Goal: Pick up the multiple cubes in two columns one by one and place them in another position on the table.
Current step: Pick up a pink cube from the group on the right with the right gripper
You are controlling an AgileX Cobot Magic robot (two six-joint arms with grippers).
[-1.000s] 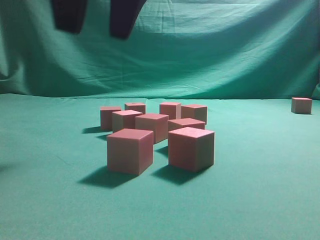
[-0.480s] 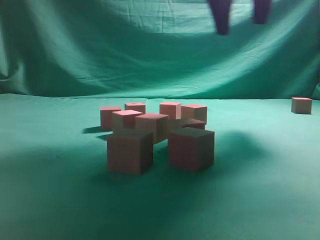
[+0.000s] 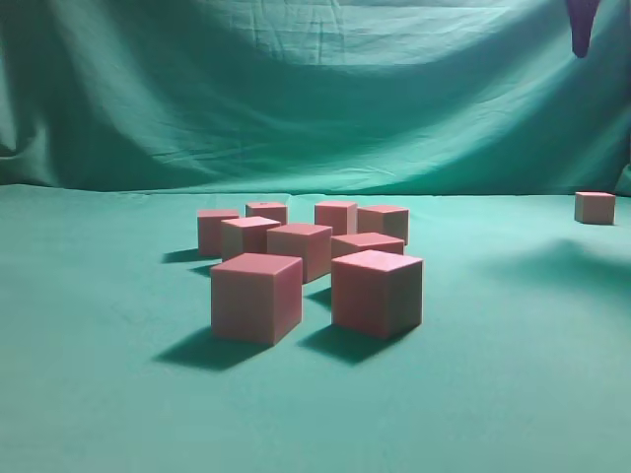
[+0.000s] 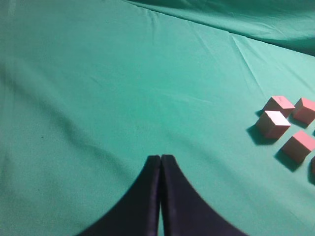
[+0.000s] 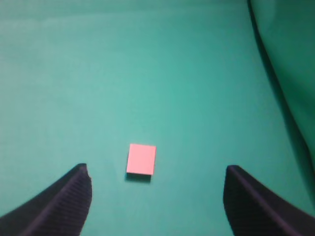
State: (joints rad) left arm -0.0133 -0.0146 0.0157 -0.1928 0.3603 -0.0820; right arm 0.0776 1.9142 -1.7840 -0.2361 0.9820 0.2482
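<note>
Several pinkish-red cubes point(image 3: 306, 258) stand in two columns mid-table on the green cloth table point(image 3: 99, 394). One lone cube point(image 3: 595, 207) sits far right. One dark finger point(image 3: 582, 28) of my right gripper hangs at the top right, high above that cube. In the right wrist view the right gripper point(image 5: 158, 169) is open and empty, and a single cube point(image 5: 141, 159) lies on the cloth well below, nearer the left finger. My left gripper point(image 4: 161, 157) is shut with nothing in it, over bare cloth. Cubes point(image 4: 274, 123) show at the right edge of its view.
A draped green backdrop point(image 3: 315, 108) rises behind the table. A fold of that cloth point(image 5: 290, 73) runs down the right side of the right wrist view. Bare cloth spreads left and in front of the cube group.
My right gripper has travelled from the upper left across to the upper right of the exterior view. Its shadow has passed off the cube group onto the cloth at right.
</note>
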